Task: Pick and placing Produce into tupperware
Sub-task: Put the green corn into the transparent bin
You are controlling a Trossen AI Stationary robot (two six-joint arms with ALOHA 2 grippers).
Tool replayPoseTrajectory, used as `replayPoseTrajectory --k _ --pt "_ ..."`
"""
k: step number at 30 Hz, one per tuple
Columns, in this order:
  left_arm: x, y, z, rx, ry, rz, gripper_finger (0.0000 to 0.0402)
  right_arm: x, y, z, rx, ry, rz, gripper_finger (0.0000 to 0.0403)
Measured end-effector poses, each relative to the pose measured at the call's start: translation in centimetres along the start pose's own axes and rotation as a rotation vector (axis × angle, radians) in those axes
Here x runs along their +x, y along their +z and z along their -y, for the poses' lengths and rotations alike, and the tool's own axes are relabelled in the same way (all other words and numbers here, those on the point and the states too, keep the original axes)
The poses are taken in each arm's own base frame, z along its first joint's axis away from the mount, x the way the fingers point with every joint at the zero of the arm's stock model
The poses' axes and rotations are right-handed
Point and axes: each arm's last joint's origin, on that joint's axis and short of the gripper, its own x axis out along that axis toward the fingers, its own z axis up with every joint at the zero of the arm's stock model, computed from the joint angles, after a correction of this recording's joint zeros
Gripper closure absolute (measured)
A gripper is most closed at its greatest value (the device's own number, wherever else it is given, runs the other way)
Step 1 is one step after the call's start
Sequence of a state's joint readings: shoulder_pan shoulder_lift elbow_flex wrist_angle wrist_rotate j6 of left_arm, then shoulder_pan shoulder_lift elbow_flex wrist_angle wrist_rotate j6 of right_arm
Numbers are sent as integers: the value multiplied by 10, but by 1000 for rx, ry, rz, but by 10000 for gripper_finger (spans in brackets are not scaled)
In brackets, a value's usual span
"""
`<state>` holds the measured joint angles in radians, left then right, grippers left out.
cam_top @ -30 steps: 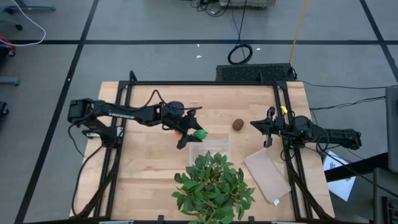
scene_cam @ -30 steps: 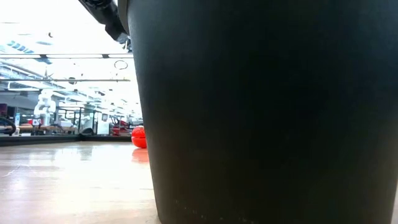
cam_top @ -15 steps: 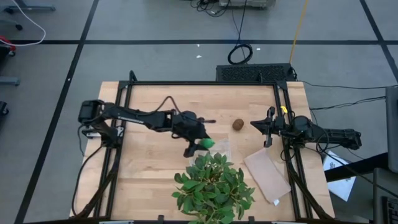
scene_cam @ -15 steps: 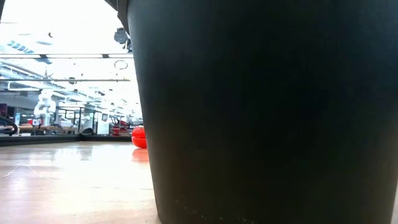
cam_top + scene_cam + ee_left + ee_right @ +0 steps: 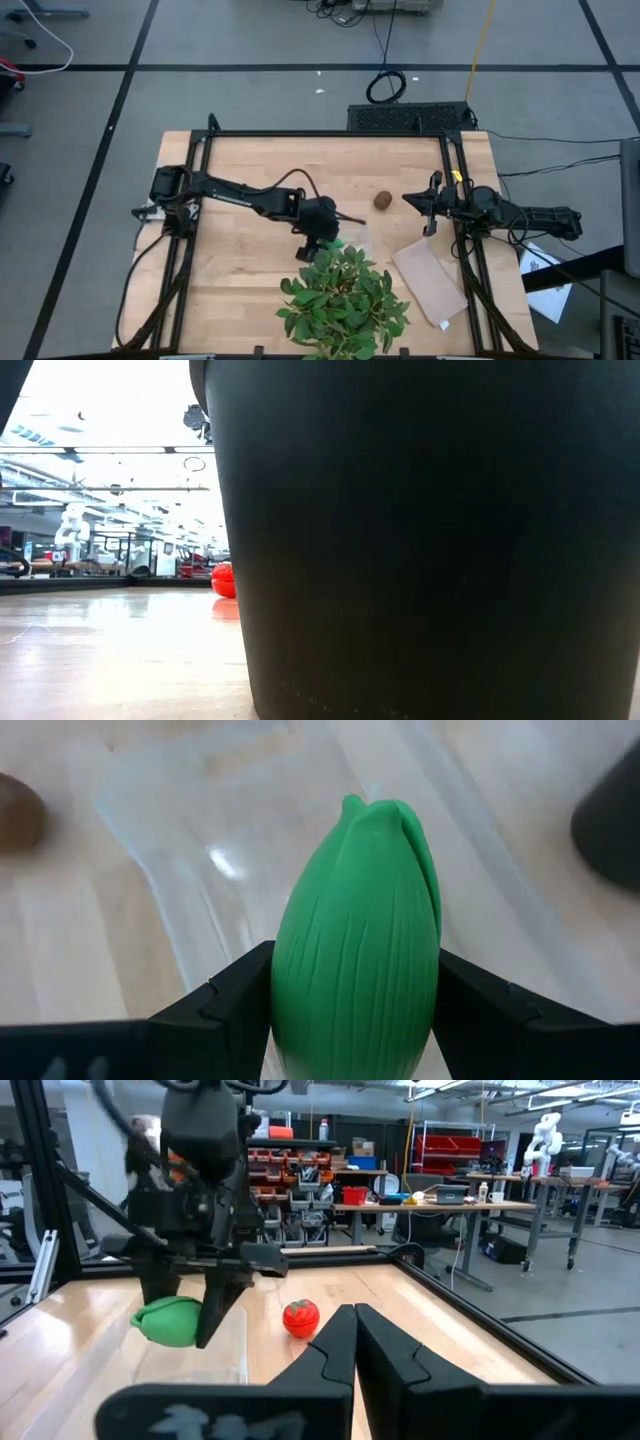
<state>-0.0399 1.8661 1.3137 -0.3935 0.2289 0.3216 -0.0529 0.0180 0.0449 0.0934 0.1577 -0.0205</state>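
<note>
The left gripper (image 5: pixel 328 240) hangs over the middle of the wooden table (image 5: pixel 240 280), its two dark fingers (image 5: pixel 225 1005) clamped on either side of a bright green oblong piece (image 5: pixel 358 945) of toy produce. The wrist camera shows the ribbed green piece pinched at its widest part, pointed end forward, directly above the clear plastic container (image 5: pixel 200 870); whether it touches the container floor cannot be told. From overhead, the container (image 5: pixel 355 235) sits just beyond the large leafy plant (image 5: pixel 343 300) at the near edge of the table, and only a sliver of the green piece (image 5: pixel 335 243) shows beside the gripper.

The right gripper (image 5: pixel 432 203) waits near the right side of the table with its fingers (image 5: pixel 385 1355) closed together and holding nothing. Its wrist camera looks across the table at the left gripper (image 5: pixel 190 1315) carrying the green piece (image 5: pixel 168 1321) over the clear container (image 5: pixel 215 1345).

The brown kiwi-like ball (image 5: pixel 382 200) lies on the bare wood between the two grippers, outside the container; it also shows as a dark blur (image 5: pixel 20 812) at the edge of the left wrist view. The red tomato (image 5: pixel 300 1318) with its green top rests on the table beyond the container, apart from it, and appears again in the table-level view (image 5: pixel 223 579). A flat tan sheet (image 5: pixel 430 282) lies at an angle to the right of the plant. A dark plant pot (image 5: pixel 430 540) fills most of the table-level view.
</note>
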Motion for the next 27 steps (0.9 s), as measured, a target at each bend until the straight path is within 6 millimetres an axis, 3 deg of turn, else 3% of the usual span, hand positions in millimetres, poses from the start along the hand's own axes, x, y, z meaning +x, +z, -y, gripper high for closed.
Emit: replayPoseTrajectory --k 8,21,27 --pt "-2 -3 -3 20 -35 -14 179 1 -1 0 -1 -2 -10 403" --pt "15 -7 -5 64 -72 -4 179 2 -1 0 -2 -3 -18 403" --pt "15 -5 -1 173 -90 9 179 2 -2 0 -4 -2 -27 403"
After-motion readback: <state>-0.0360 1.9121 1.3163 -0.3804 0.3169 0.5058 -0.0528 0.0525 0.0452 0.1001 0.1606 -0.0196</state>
